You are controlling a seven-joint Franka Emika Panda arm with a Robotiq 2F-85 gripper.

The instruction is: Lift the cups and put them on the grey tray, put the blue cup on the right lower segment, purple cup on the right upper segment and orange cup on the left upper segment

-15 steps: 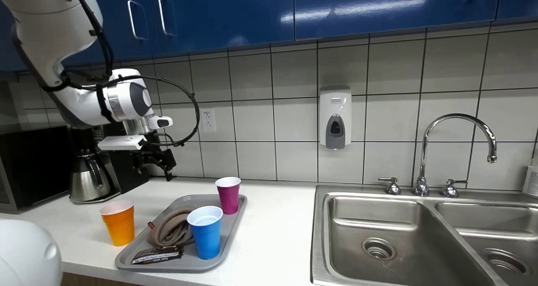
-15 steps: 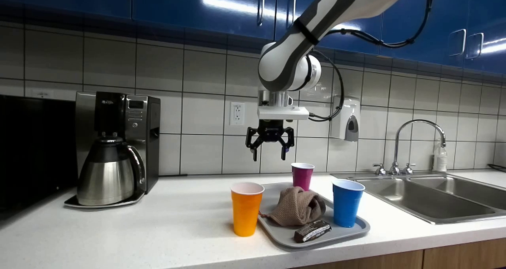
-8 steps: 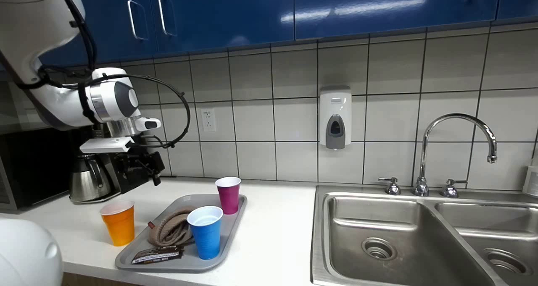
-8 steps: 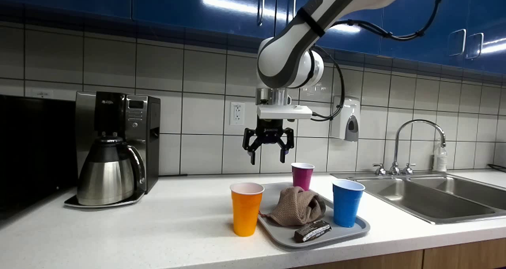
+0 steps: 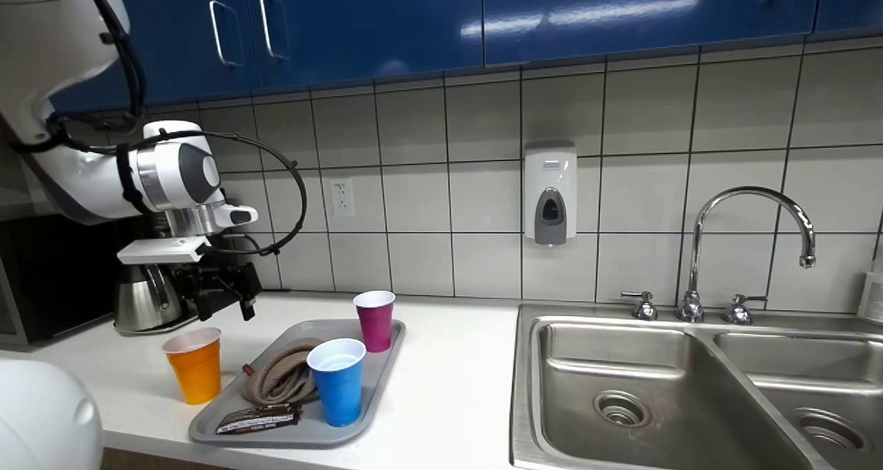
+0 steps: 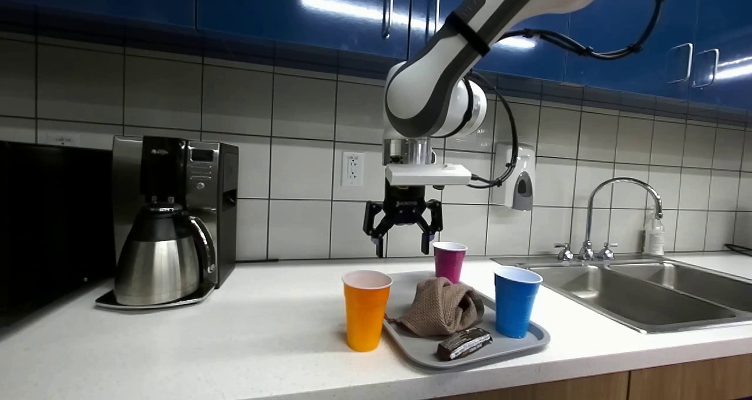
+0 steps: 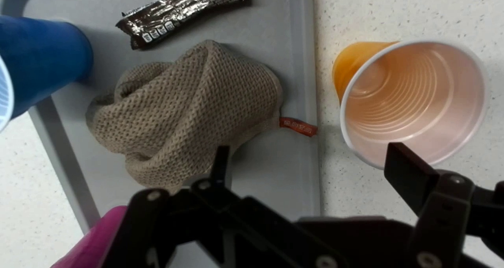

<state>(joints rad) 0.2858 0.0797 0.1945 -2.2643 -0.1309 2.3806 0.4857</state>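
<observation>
My gripper (image 6: pixel 402 252) hangs in the air above the counter, jaws wide apart and nothing between them. The orange cup (image 6: pixel 365 315) stands upright on the white counter, just beside the grey tray (image 6: pixel 505 351). On the tray are the blue cup (image 5: pixel 339 390), at the near right in both exterior views, and the purple cup (image 5: pixel 375 325) at the far right. In the wrist view the orange cup (image 7: pixel 413 98) lies ahead of one fingertip (image 7: pixel 409 169), while the purple cup (image 7: pixel 92 242) is partly hidden by the gripper.
A crumpled brown cloth (image 6: pixel 437 312) and a dark wrapped bar (image 6: pixel 464 344) lie on the tray. To the left stand a coffee maker with a steel carafe (image 6: pixel 158 265) and a black appliance (image 6: pixel 53 229). A steel sink (image 5: pixel 621 359) is at the right, blue cabinets (image 5: pixel 372 28) overhead.
The arm has come down somewhat and, in an exterior view, shifted left, away from the purple cup's side. Its jaws have stayed apart. Cups and tray have not noticeably moved.
</observation>
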